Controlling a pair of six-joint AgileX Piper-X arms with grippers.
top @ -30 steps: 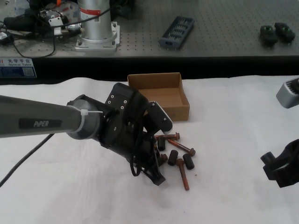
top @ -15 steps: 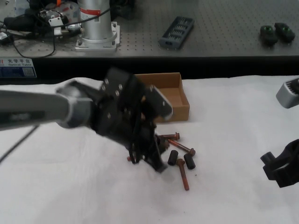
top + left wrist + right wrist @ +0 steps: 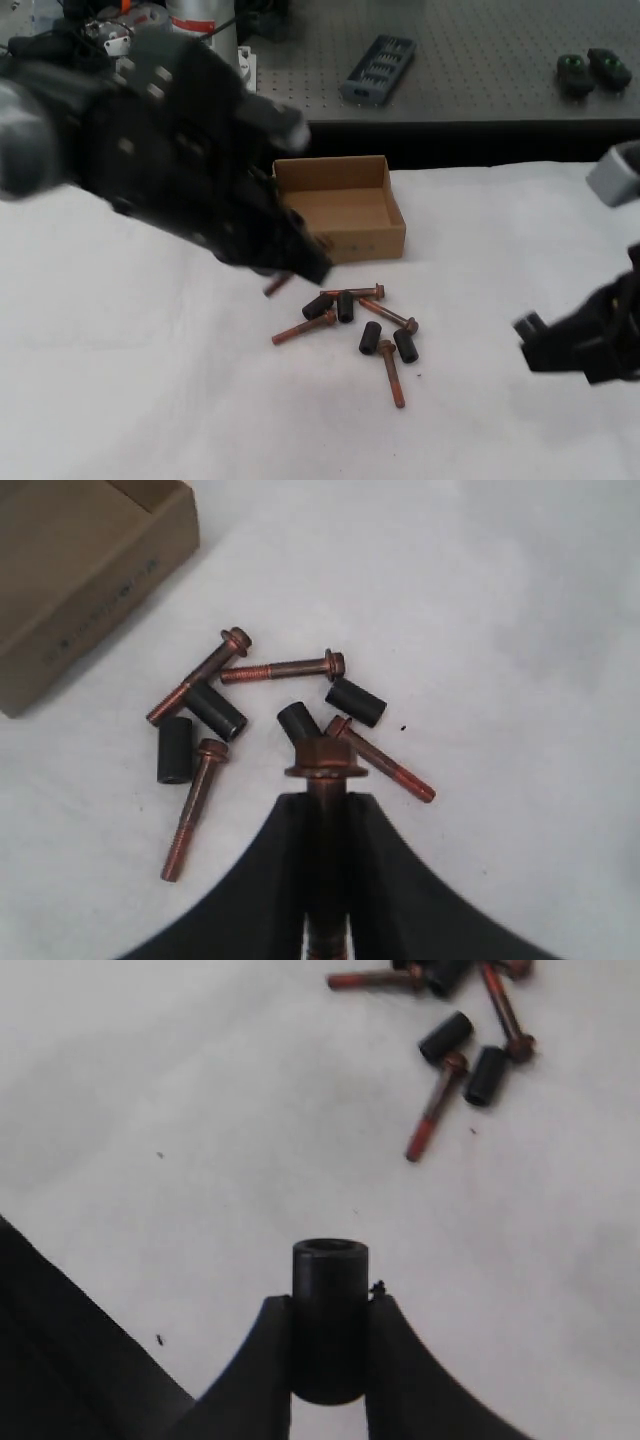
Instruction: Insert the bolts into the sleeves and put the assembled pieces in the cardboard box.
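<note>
One copper-coloured metal bolt [image 3: 320,763] with a flanged hex head is clenched in the left tool [image 3: 327,810]. Both dark fingers are closed on the shank, and the head stands proud of the tips. In the high view a short length of this bolt sticks out from under the left arm [image 3: 170,150], near the near-left corner of the box and apart from the pile.

One short black cylindrical sleeve [image 3: 330,1320] is pinched in the right tool [image 3: 330,1308]. The fingers press its sides and the open bore faces away from the wrist. In the high view this tool hangs over the cloth, well apart from the pile on its left.

Pile:
- Four loose bolts [image 3: 190,815] of the same copper colour and four loose sleeves [image 3: 174,750], black and stubby, lie flat in a scatter.
- The scatter sits on the cloth, just on the near side of the box.
- In the left wrist view, one long bolt lies against a sleeve.
- Two bolt heads sit near each other on the side of the pile away from the box.
- A third bolt angles away beside the sleeve nearest the held bolt's head.

The shallow brown cardboard box [image 3: 345,242] has an open top and its brown floor is showing. It stands on the white cloth [image 3: 150,400], toward the cloth's far edge.

The cloth covers the near part of the worktop. Behind it, grey perforated metal worktop [image 3: 470,60] carries a dark ribbed block [image 3: 378,68].
</note>
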